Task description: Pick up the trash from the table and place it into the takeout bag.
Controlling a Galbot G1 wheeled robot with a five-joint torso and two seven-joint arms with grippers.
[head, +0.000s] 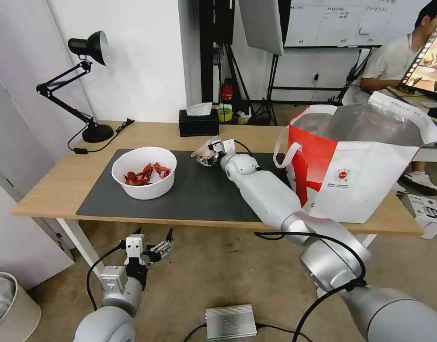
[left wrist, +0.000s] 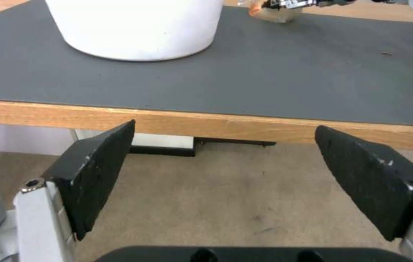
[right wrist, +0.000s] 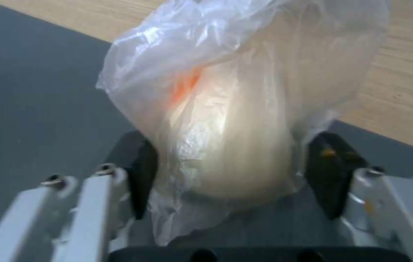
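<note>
Near the middle of the head view, on the far edge of the dark grey mat (head: 199, 190), the knotted clear bag (right wrist: 235, 127) with its pale lump sits between the closing fingers of my right end effector (head: 208, 156). Left of it stands the white bowl (head: 144, 172) of crayfish shells; the takeout bag (head: 356, 161) stands open at right. My left end effector (head: 154, 240) hangs below the tabletop (head: 47, 190) edge, fingers apart.

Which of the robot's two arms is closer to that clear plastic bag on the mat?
The right. Its tool has a finger on each side of the clear bag on the grey mat. The left tool hangs open below the table's near edge, well short of it.
</note>
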